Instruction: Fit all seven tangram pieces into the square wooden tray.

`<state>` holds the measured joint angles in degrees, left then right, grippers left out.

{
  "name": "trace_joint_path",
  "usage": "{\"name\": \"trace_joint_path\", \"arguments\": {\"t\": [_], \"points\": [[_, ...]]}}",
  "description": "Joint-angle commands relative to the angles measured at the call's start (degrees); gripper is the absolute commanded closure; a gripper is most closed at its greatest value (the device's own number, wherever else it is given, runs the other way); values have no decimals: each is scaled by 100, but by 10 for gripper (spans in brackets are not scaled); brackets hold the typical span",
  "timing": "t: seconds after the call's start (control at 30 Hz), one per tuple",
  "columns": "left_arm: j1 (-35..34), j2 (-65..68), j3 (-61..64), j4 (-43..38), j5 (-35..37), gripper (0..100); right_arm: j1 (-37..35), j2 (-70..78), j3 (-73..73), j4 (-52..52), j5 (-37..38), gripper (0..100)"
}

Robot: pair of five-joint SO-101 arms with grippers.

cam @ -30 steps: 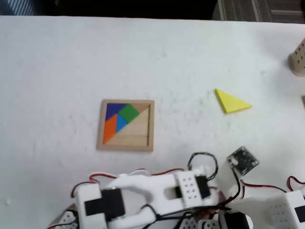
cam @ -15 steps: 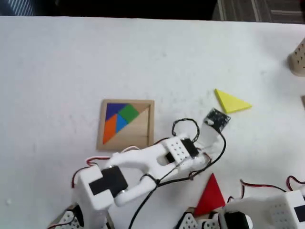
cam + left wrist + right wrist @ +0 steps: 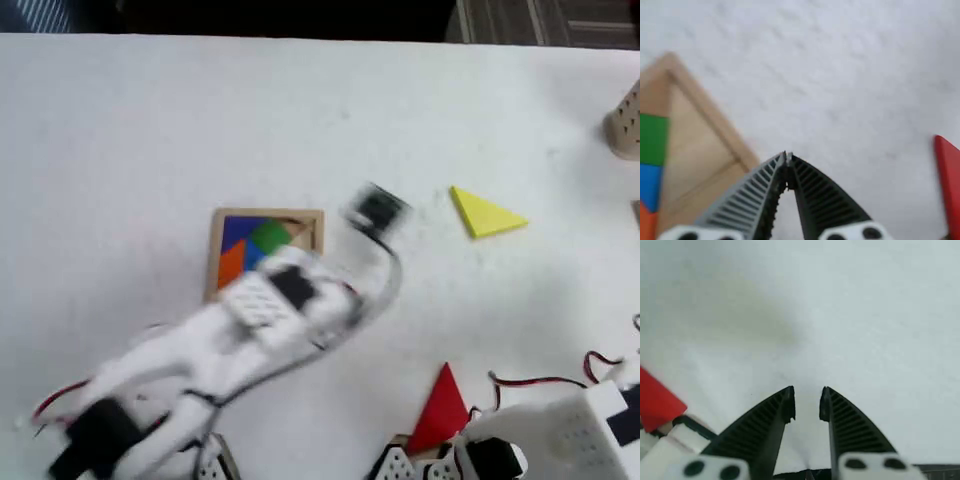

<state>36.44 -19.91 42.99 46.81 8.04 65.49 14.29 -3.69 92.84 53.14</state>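
The square wooden tray [image 3: 304,216] lies left of centre and holds a blue piece [image 3: 235,230], a green piece [image 3: 270,236] and an orange piece [image 3: 229,264]. My left arm lies across the tray's near half. In the left wrist view, the left gripper [image 3: 787,159] is shut and empty over the white table, just beside the tray's corner [image 3: 715,125]. A yellow triangle [image 3: 485,214] lies to the right. A red triangle [image 3: 441,409] rests near the front edge. My right gripper [image 3: 806,404] hangs slightly open over bare table, with the red triangle [image 3: 655,400] off to its side.
A pale pegged wooden object [image 3: 626,124] stands at the right edge. Red and black cables [image 3: 540,382] trail by the right arm's base [image 3: 585,432]. White table stretches behind the tray up to the far edge.
The left arm swung left, from near the yellow triangle to over the tray. The red triangle, hidden a second ago, now lies uncovered near the front. The right arm moved only a little.
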Motion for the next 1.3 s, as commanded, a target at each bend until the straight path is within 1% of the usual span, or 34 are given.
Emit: {"name": "trace_joint_path", "arguments": {"t": [0.0, 0.1, 0.17, 0.23, 0.33, 0.43, 0.5, 0.6, 0.67, 0.7, 0.73, 0.9, 1.07, 1.1, 1.13, 1.23, 1.27], "points": [[-1138, -1174, 396, -26, -624, 976, -664, -110, 484, 470, 1240, 912], [-1842, -1490, 826, -448, -914, 976, -1244, -189, 1116, 558, 2048, 911], [-2264, -1552, 1002, -870, -905, 976, -1648, -391, 1653, 558, 2365, 908], [-2598, -1552, 1090, -1196, -905, 976, -2053, -769, 2189, 558, 2505, 906], [-2809, -1543, 1196, -1556, -905, 976, -2659, -1604, 3077, 558, 2505, 899], [-2800, -1543, 1398, -1916, -905, 976, -3292, -2607, 4114, 479, 2505, 859], [-2800, -1543, 1442, -2013, -897, 976, -3688, -3213, 4712, 374, 2497, 860], [-2800, -1543, 1433, -2013, -897, 976, -4119, -3873, 5574, 136, 2409, 923], [-2800, -1543, 1433, -2013, -897, 976, -4295, -3987, 5793, -198, 1881, 975], [-2800, -1543, 1433, -2013, -897, 976, -4277, -3934, 5820, -303, 1609, 984], [-2800, -1543, 1433, -2013, -897, 976, -4251, -3846, 5829, -338, 1547, 979], [-2800, -1543, 1433, -2013, -897, 976, -4338, -3125, 5811, -347, 2092, 981], [-2800, -1543, 1433, -2013, -897, 976, -4699, -1965, 5459, -400, 2092, 981], [-2800, -1543, 1433, -2013, -897, 976, -4796, -1675, 5345, -514, 2013, 981], [-2800, -1543, 1433, -2013, -897, 976, -4866, -1376, 5204, -716, 1776, 981], [-2800, -1543, 1433, -2013, -897, 976, -4971, -629, 4607, -1420, 774, 981], [-2800, -1543, 1433, -2013, -897, 976, -4980, -453, 4334, -1429, 510, 981]]}}
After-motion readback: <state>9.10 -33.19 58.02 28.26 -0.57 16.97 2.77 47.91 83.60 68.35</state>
